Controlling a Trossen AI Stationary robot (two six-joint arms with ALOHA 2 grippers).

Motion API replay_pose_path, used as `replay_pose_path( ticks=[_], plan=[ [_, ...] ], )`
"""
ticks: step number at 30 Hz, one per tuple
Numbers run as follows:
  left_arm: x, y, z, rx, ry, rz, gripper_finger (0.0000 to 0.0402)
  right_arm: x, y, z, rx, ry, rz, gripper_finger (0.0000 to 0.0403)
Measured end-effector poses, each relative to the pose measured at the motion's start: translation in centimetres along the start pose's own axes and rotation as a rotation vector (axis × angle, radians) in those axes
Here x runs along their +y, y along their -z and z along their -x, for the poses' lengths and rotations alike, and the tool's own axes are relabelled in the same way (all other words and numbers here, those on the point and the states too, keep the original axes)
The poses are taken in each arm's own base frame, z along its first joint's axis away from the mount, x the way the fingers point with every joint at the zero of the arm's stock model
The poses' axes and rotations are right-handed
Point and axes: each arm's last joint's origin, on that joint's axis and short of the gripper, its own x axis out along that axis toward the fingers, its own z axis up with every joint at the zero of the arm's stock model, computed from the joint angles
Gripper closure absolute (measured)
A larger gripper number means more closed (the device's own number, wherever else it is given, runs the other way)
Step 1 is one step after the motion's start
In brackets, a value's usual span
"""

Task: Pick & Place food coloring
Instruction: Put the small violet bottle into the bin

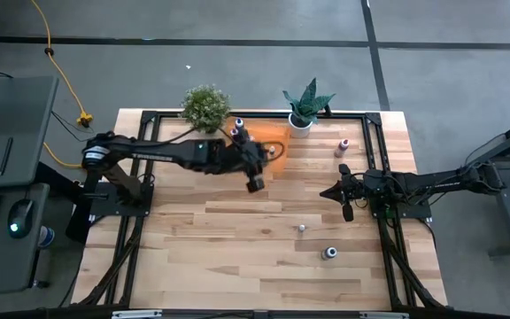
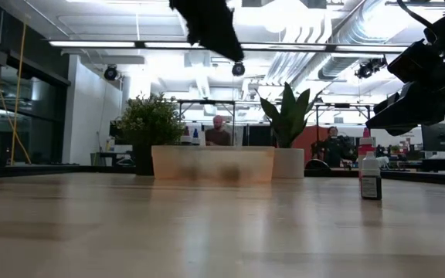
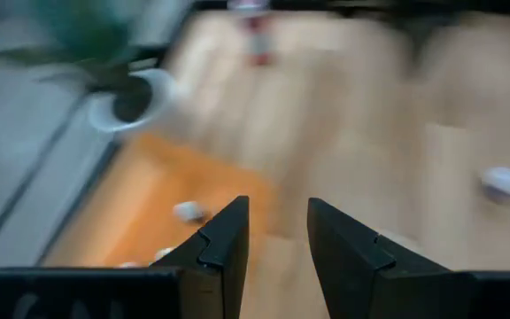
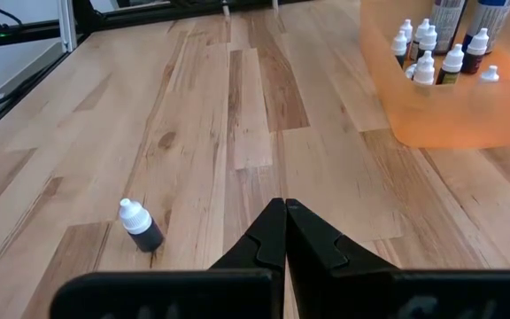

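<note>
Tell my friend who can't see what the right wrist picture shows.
The shut right gripper hovers over a wooden table. A small dark bottle with a white cap lies beside it, and farther off an orange tray holds many little bottles.

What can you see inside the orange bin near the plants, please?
In the right wrist view, the orange bin holds a cluster of small white-capped bottles, upright, with a few taller bottles behind them. The bin's translucent wall blurs their lower parts, and its floor stays hidden.

Left claw (image 3: 275, 239) parted, empty, right claw (image 4: 283, 232) closed
</note>
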Motion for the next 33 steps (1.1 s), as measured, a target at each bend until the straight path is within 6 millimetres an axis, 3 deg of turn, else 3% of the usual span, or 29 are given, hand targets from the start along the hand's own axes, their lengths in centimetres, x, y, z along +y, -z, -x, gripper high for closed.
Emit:
replay_pose_path(
  ticks=[7,15,21,26,33],
  plan=[
    [-3.6,0.8,0.5,-0.061,0.316,-0.179,0.0289,0.0,0.0,0.0,0.0,0.001,0.0,0.0402],
    [-7.1,4.5,-0.9,-0.194,0.511,-0.226,0.0286,0.0,0.0,0.0,0.0,0.0,0.0,0.0402],
    [-8.3,7.4,-3.0,-0.201,0.55,-0.249,0.0228,0.0,0.0,0.0,0.0,0.0,0.0,0.0402],
    [-9.3,7.9,-4.9,-0.27,0.575,-0.239,0.017,0.0,0.0,0.0,-0.002,0.0,0.0,0.0402],
    [-10.9,9.0,-7.7,-0.295,0.663,-0.269,0.0158,0.0,0.0,0.0,-0.001,0.0,0.0,0.0402]
  ],
)
